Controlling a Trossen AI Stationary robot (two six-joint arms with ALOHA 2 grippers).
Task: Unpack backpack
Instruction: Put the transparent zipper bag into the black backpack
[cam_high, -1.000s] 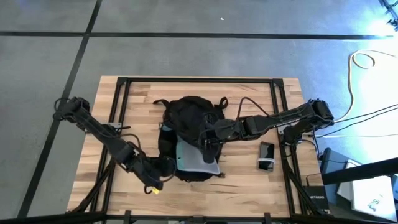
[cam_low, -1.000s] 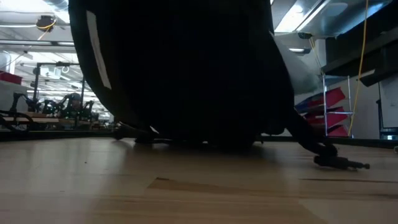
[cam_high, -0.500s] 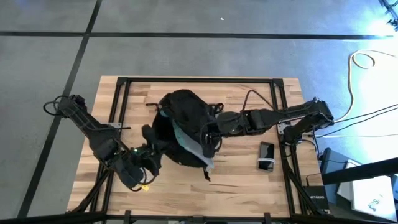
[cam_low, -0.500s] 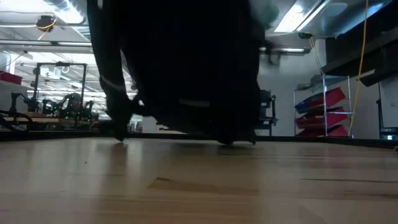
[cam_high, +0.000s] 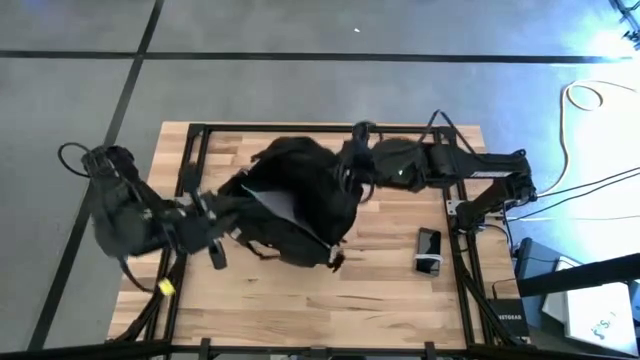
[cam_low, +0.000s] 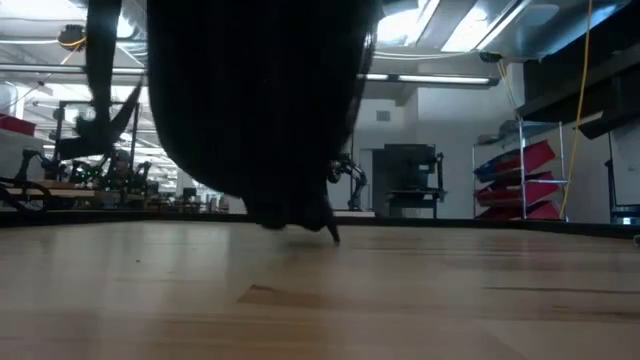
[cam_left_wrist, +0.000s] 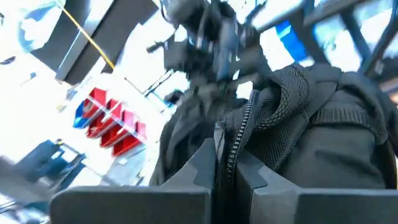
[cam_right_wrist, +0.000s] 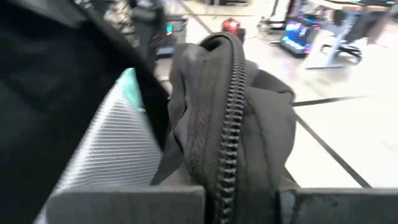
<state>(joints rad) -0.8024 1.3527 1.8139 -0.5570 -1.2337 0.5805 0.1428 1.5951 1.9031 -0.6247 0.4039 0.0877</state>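
I am seeing the backpack (cam_high: 295, 200) hanging clear above the wooden table (cam_high: 400, 290), strung between both arms. The left gripper (cam_high: 205, 215) is pinching its zipper edge, the right gripper (cam_high: 352, 172) clamping the opposite zipper edge. A phone (cam_high: 429, 250) is lying near the right arm's base.

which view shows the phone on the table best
The high view: the phone lies flat on the wood near the table's right edge, apart from the backpack. The low view shows only the hanging backpack and bare tabletop; both wrist views are filled with backpack fabric and zipper, no phone.
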